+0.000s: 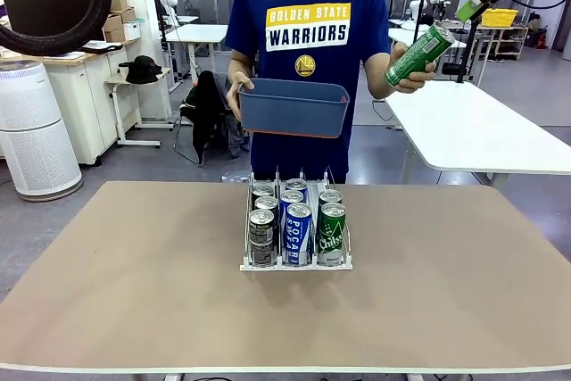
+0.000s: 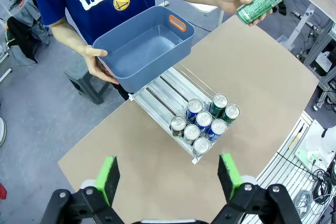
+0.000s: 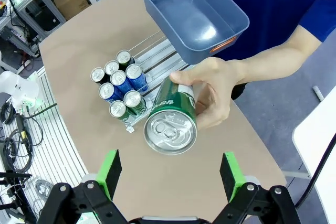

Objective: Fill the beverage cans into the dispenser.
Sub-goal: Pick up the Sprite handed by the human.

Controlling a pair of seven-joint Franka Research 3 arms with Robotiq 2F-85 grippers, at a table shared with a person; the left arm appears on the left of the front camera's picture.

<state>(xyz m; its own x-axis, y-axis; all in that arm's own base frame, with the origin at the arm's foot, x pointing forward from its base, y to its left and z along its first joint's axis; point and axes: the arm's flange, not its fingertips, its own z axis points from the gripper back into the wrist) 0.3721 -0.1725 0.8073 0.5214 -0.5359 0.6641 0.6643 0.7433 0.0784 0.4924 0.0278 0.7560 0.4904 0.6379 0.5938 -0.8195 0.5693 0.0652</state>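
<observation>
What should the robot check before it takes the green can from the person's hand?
1. Right gripper open: ok, jaws wide apart.
2. Green can offered toward it: ok, the person's hand holds it up, silver top facing the gripper.
3. Can between the fingers: not ok, it is still ahead of them.
4. Free lane in the dispenser: ok, the green lane holds two cans, the others three.
5. Left gripper out of the way: ok, open, high above the table.
6. Blue bin clear of dispenser: ok, held above it.

Workshop room, grey floor

White tables right; white air purifier and cabinet left; possibly cardboard boxes above.
</observation>
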